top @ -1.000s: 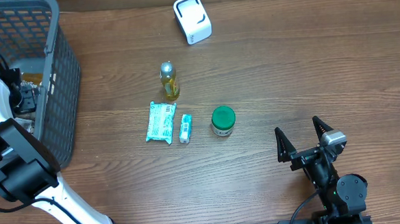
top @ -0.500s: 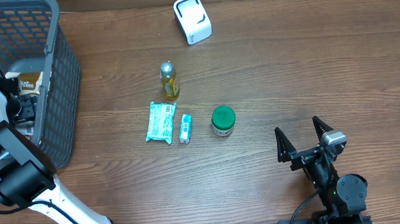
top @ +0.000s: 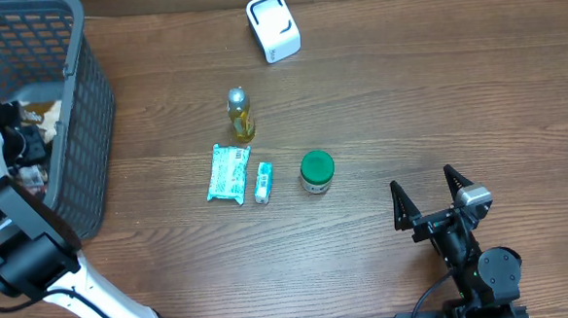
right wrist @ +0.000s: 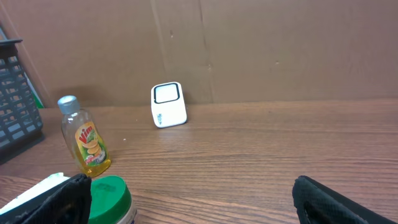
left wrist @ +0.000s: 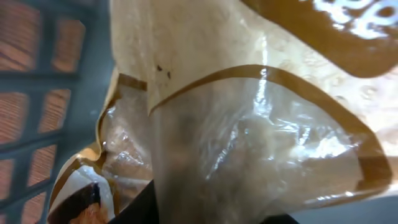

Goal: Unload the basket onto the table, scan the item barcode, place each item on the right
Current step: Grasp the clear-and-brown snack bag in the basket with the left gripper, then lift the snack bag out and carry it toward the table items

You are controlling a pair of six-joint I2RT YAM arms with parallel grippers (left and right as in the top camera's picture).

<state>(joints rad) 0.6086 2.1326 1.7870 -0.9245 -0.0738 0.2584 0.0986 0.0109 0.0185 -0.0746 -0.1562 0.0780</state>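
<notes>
Left hand [top: 27, 145] now tight on the packet [left wrist: 249, 137], crumpled and tilted in basket [top: 88, 101].

One basket [top: 86, 130], bag [left wrist: 249, 124], scanner [top: 273, 27], bottle [top: 240, 116], jar [top: 316, 170]; two packets [top: 228, 174].

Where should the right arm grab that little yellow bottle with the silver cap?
Grip the yellow bottle around its labelled body, below the narrow cap, coming in level from the right. It stands upright, and the open right gripper sits on that side.
</notes>
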